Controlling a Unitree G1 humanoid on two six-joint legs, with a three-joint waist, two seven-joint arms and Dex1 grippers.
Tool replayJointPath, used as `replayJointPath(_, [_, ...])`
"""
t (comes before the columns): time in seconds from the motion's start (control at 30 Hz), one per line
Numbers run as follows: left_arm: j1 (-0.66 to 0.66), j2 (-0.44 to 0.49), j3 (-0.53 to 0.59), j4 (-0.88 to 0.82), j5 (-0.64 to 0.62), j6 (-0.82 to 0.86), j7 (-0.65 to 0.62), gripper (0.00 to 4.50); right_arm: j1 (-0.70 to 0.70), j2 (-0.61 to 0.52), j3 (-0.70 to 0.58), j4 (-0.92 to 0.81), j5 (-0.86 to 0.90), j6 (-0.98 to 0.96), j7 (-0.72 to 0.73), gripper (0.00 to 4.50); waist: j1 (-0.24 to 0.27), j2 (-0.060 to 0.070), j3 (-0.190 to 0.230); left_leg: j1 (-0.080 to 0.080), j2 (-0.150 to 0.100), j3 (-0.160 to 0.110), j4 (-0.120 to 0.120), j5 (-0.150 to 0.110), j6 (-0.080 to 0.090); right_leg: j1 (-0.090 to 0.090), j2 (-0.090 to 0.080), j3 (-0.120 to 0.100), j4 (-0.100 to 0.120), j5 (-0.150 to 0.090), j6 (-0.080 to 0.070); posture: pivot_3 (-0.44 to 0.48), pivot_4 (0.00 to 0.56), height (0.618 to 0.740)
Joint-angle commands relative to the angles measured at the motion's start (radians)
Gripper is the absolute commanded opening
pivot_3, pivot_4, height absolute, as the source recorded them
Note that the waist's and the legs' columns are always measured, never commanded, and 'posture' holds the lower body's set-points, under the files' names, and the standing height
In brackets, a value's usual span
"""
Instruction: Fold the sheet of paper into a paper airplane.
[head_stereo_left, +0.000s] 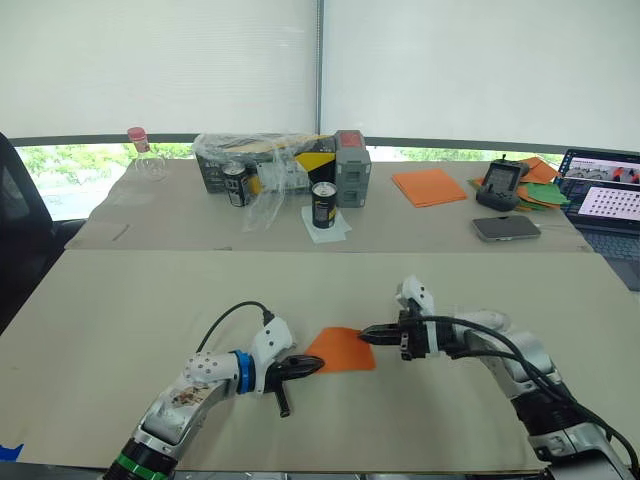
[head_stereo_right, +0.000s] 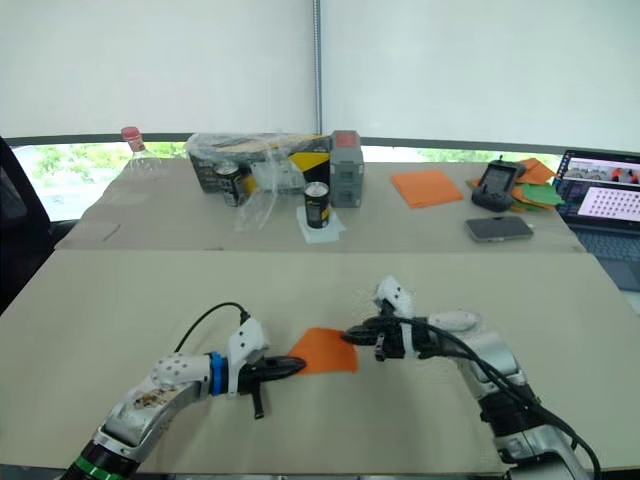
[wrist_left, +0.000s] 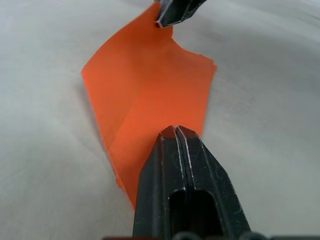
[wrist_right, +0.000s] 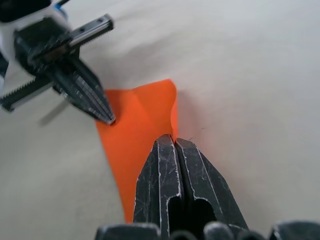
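Low in the frame's centre, both claws pinch the orange paper (head_stereo_left: 341, 350) on the desk (head_stereo_left: 120, 300). The left claw (head_stereo_left: 316, 363) grips its left edge, fingers clenched. The right claw (head_stereo_left: 366, 332) clamps the right.

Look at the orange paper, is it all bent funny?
Yes, a bit. The sheet of paper does not lie flat: in the wrist views it bows up and shows a soft crease. The left pincer and right pincer are both shut at opposite edges. No tear shows.

Both tools, left (head_stereo_left: 312, 364) and right (head_stereo_left: 368, 332), pinch the sheet of paper (head_stereo_left: 341, 349).
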Motion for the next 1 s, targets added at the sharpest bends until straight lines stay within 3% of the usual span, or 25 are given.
replayJointPath(0.03, [0.017,0.005,-0.023,0.032,0.026,-0.012,-0.01,0.0,0.035,-0.017,0.025,-0.032,-0.047,-0.149,0.041,0.01,0.0,0.0,0.0,0.0,0.0,0.0,0.0,0.0,0.0,0.0,0.0,0.0,0.0,0.0,0.0,0.0,0.15,0.74])
replayJointPath(0.27, [-0.003,0.002,-0.011,0.044,0.032,-0.059,-0.012,0.0,0.109,-0.023,0.046,0.114,-0.21,-0.671,0.042,0.01,0.001,0.0,0.0,0.0,0.0,0.001,0.0,0.0,0.0,0.0,0.0,0.0,-0.001,0.0,0.0,0.0,0.15,0.74])
replayJointPath(0.47, [-0.005,0.005,-0.004,0.048,0.028,-0.064,-0.021,0.0,0.098,-0.028,0.061,0.226,-0.343,-0.946,-0.04,0.01,0.0,0.0,0.0,0.0,0.0,0.001,0.0,0.0,0.0,0.0,0.0,0.0,0.0,0.0,0.0,0.0,0.15,0.74])
replayJointPath(0.73, [-0.009,0.004,0.014,0.038,0.013,-0.054,-0.019,0.0,0.094,-0.076,0.136,0.32,-0.477,-1.153,-0.053,0.01,0.0,0.0,0.0,0.002,0.0,0.001,0.0,0.0,0.0,0.001,0.0,0.001,0.0,0.0,0.0,0.0,0.15,0.74])
replayJointPath(0.9, [-0.027,-0.003,0.058,0.01,-0.033,-0.016,-0.013,0.0,0.082,-0.084,0.162,0.348,-0.509,-1.181,-0.079,0.01,0.001,0.0,0.0,0.002,0.0,0.001,0.0,0.0,0.0,0.002,0.0,0.0,-0.001,0.0,0.0,0.0,0.15,0.74])
replayJointPath(1.0, [-0.056,-0.019,0.2,-0.027,-0.154,0.01,0.004,0.0,0.073,-0.078,0.173,0.36,-0.52,-1.171,-0.091,0.01,0.0,0.0,0.0,0.002,0.0,0.0,0.0,0.0,0.0,0.002,0.0,0.0,0.0,0.0,0.0,0.0,0.15,0.74])
